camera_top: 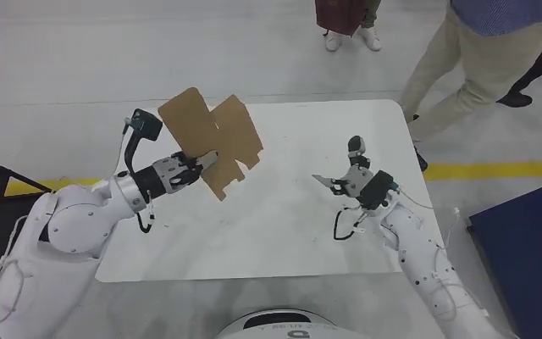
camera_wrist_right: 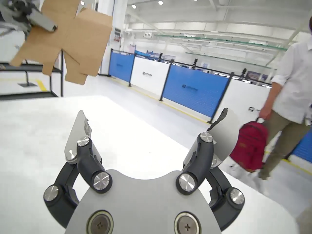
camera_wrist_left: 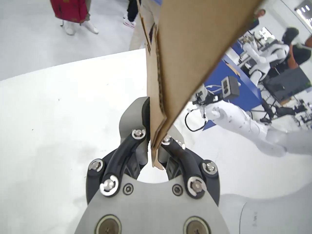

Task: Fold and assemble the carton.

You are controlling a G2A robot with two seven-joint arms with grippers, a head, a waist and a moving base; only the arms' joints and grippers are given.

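A flat brown cardboard carton (camera_top: 212, 136) with its flaps spread hangs in the air above the left part of the white table (camera_top: 279, 237). My left gripper (camera_top: 206, 161) is shut on the carton's lower edge; the left wrist view has the folded cardboard (camera_wrist_left: 185, 49) pinched between the fingers (camera_wrist_left: 143, 120). My right gripper (camera_top: 339, 165) is open above the table's right side, apart from the carton, with nothing between its fingers (camera_wrist_right: 78, 132). In the right wrist view the carton (camera_wrist_right: 73, 35) is farther off, held up by the other gripper (camera_wrist_right: 46, 24).
The table's right edge (camera_top: 415, 169) is close to my right arm. People stand on the floor beyond the far edge, one carrying a red backpack (camera_wrist_right: 251, 144). Blue barrier panels (camera_wrist_right: 195, 91) line the hall behind.
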